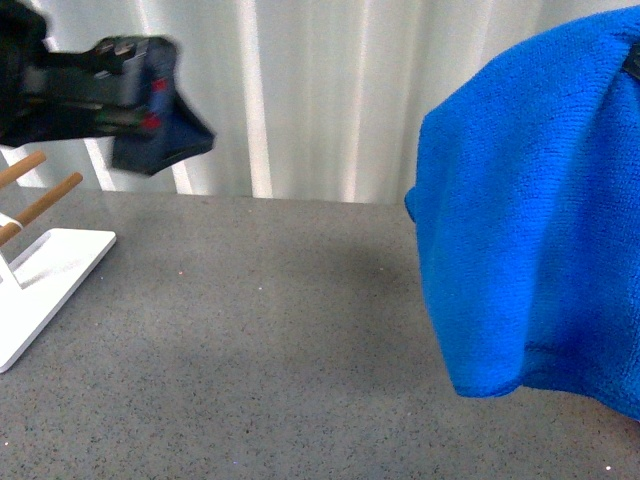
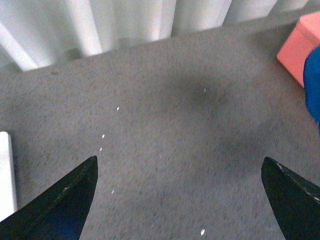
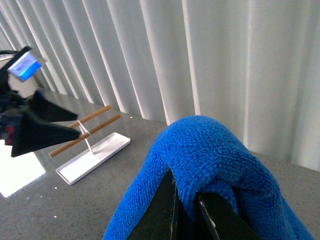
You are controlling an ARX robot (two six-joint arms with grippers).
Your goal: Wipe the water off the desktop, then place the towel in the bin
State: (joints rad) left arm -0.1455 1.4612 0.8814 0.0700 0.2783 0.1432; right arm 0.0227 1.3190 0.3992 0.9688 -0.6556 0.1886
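A bright blue towel (image 1: 530,210) fills the right side of the front view, hanging in loose folds above the dark grey speckled surface (image 1: 260,350), with its lower edge clear of the stone. In the right wrist view the towel (image 3: 210,165) bulges over the right jaws. The two dark fingers (image 3: 162,210) at the bottom centre of that frame stand almost together, pinching a fold of the cloth, and the rest spills down on both sides of them. In the upper left of the front view the left arm (image 1: 90,85) hangs blurred in front of a white pleated curtain (image 1: 300,90). In the left wrist view the left jaws are spread wide, with one dark finger (image 2: 65,205) in the lower left corner and the other in the lower right. Nothing lies between them but bare stone dotted with a few tiny bright specks (image 2: 118,108); whether these are water cannot be told. A corner of the salmon-pink bin (image 2: 300,42) shows at the upper right of that frame, just above a sliver of blue cloth. A white rack (image 1: 50,270) with wooden rods stands at the left edge of the front view.
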